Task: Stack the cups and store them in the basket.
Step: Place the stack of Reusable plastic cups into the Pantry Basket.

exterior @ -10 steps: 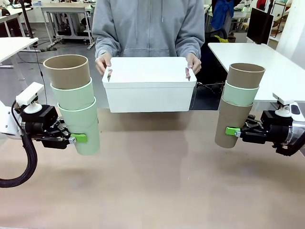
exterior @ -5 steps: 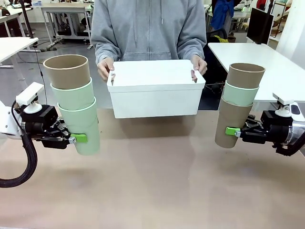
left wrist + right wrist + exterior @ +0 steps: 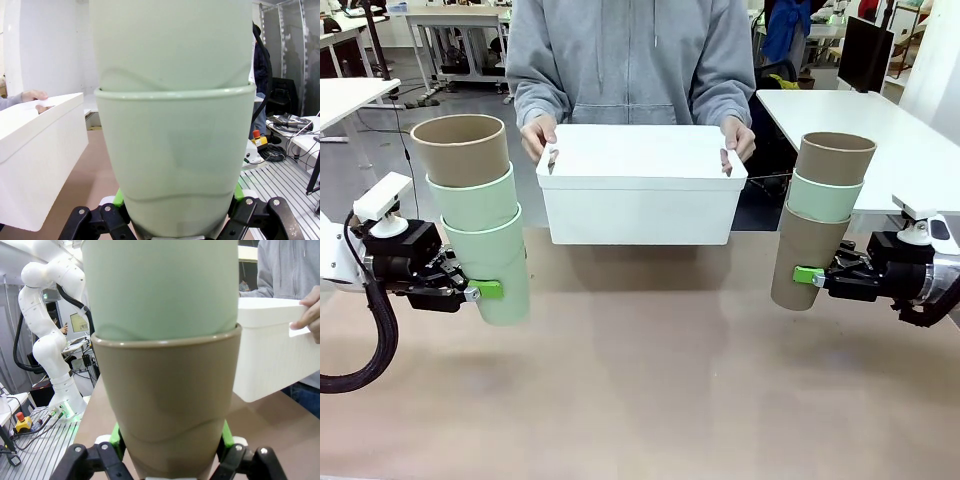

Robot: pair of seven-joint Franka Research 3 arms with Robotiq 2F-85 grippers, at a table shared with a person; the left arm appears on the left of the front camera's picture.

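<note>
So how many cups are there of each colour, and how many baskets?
Tan-brown cups: 3
Mint green cups: 3
White basket: 1
Total: 7 things

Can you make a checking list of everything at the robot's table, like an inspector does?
Surface: plain brown table.
Job's things: left stack, green, green, brown cups from the bottom up; right stack, brown, green, brown; white basket held by the person's hands at the far side.
Clutter: nothing seen.
Grippers: left gripper shut on the left stack's bottom cup; right gripper shut on the right stack's bottom cup.
Cables: black hose looping under the left arm.
Surroundings: white tables and a dark screen behind.
</note>
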